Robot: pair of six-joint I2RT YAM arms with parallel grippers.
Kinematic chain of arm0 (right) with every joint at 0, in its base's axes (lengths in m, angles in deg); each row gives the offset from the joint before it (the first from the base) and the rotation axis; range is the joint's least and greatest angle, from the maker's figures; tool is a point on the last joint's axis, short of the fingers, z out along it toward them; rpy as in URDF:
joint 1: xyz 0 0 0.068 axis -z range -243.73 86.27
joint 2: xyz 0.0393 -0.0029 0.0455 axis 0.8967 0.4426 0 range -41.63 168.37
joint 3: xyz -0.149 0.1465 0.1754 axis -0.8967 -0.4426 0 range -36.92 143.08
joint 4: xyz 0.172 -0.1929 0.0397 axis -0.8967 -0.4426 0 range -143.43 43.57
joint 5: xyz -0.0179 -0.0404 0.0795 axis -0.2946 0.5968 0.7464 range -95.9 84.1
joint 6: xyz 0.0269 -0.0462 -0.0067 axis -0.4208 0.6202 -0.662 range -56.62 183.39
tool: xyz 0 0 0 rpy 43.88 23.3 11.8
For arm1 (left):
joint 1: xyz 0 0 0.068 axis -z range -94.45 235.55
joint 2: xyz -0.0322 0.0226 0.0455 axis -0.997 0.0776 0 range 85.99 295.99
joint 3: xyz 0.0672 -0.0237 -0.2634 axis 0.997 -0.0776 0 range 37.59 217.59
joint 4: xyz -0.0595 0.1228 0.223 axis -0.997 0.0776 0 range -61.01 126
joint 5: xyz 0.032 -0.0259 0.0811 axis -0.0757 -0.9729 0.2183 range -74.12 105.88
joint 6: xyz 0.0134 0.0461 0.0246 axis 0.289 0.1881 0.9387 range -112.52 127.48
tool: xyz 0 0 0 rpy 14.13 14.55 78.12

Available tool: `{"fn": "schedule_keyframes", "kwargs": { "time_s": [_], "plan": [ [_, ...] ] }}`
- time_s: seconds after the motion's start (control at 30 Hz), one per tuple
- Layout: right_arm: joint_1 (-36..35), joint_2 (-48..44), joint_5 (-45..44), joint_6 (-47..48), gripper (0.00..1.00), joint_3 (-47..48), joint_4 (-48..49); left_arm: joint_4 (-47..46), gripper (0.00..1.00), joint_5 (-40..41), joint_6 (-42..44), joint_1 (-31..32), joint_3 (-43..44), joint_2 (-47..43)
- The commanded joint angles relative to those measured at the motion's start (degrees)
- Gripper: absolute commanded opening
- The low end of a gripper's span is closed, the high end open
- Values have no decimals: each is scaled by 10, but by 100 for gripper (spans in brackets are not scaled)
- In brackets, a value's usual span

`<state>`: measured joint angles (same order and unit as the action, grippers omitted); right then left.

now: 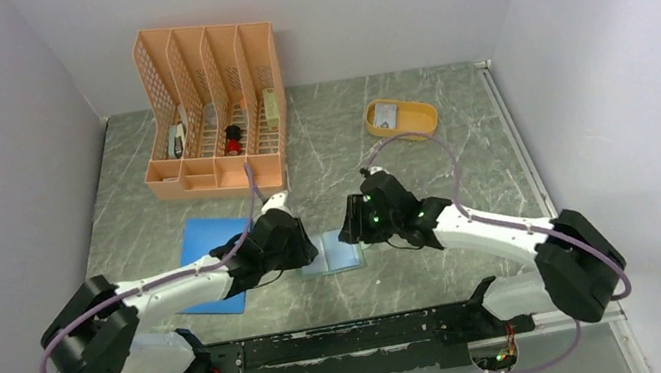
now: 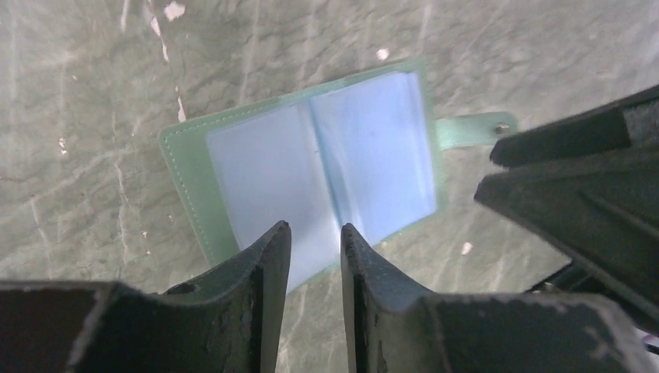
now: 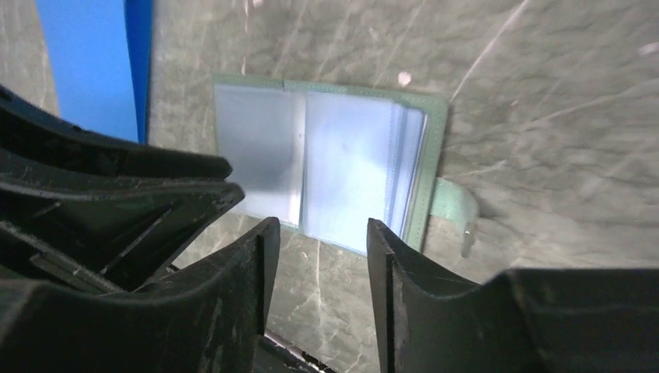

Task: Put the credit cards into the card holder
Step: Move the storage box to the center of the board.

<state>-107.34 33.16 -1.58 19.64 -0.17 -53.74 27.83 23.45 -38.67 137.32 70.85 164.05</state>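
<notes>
Flat blue pad [image 1: 204,243] lay at 9 o'clock of left gripper [image 2: 315,252], whose jaws were parted and empty. Sage-green folding card holder [image 2: 256,167] lay open on grey worktop [image 1: 351,153], between the arms. Judged light and floppy, with slick pockets; pin a cover edge. Right gripper [image 3: 319,241] was likewise parted and empty. Pale grey-white credit card [image 1: 383,115], judged thin and stiff, sat in mustard-yellow oval tray [image 1: 425,118] at 1 o'clock. Nothing blocked it.
</notes>
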Motion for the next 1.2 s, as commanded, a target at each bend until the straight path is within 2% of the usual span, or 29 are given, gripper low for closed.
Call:
{"fn": "schedule_keyframes", "kwargs": {
  "time_s": [0.0, 0.1, 0.2, 0.23, 0.33, 0.4, 0.53, 0.6, 0.8, 1.0, 1.17],
  "plan": [
    [18, -64, -105, 26, 52, 64, -62, 31, 37, 7, 8, -7, 16, -75],
    [57, -77, -182, 27, 59, 114, -93, 70, 47, 17, 24, -7, 32, -129],
    [106, -65, -253, -6, 65, 142, -66, 103, 59, 34, 30, -7, 34, -185],
    [126, -57, -262, -18, 67, 146, -46, 114, 62, 37, 29, -6, 32, -203],
    [202, 6, -210, -15, 67, 197, -16, 150, 66, 49, 28, -6, 27, -245],
    [250, 67, -160, -12, 67, 238, -12, 173, 67, 52, 35, -7, 28, -267],
    [314, 162, -112, 0, 67, 281, 42, 181, 65, 52, 51, -7, 29, -296],
    [335, 223, -105, 12, 67, 324, 36, 182, 64, 52, 57, -7, 32, -304],
    [368, 346, -106, 59, 75, 418, 23, 203, 65, 72, 87, -7, 52, -306],
    [372, 441, -72, 110, 84, 511, 21, 191, 64, 80, 81, -7, 42, -312],
    [372, 458, -72, 117, 86, 496, 45, 214, 64, 86, 80, -7, 51, -312]
  ]
}}
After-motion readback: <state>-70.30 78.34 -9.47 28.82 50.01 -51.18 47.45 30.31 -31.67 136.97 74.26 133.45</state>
